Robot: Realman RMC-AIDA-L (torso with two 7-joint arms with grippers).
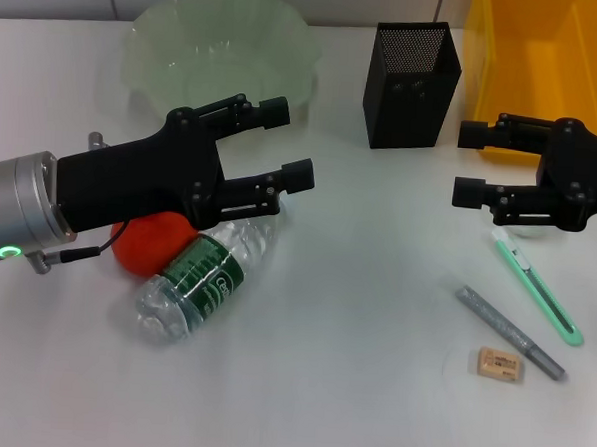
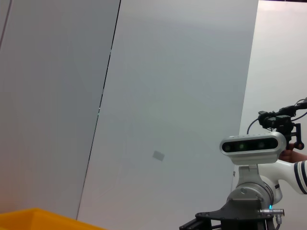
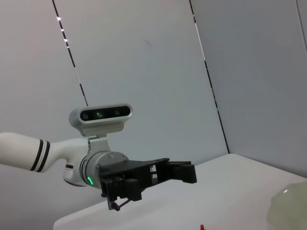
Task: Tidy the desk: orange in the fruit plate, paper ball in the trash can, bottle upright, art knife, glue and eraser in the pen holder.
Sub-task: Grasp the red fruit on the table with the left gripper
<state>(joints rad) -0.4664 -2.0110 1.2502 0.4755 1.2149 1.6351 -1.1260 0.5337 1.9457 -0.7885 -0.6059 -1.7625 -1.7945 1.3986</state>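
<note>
White bench (image 1: pixel 350 386) before pale grey wall panels, bearing a clear plastic bottle (image 1: pixel 200 278) lying on its side against a round orange fruit (image 1: pixel 149 244). Left hand (image 1: pixel 293 143) spread open above that bottle; right hand (image 1: pixel 464 162) likewise open beside a black mesh pen holder (image 1: pixel 411 84), over a green art knife (image 1: pixel 537 288).

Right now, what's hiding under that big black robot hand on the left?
Under the open left gripper lie the orange and the fallen bottle, touching side by side. The arm covers the orange's top and part of the bottle's cap end, so those can't be seen.

The head camera looks down, close, on the white tabletop (image 1: pixel 375 288). Both wrist cameras face level across it, each seeing the opposite arm.
</note>
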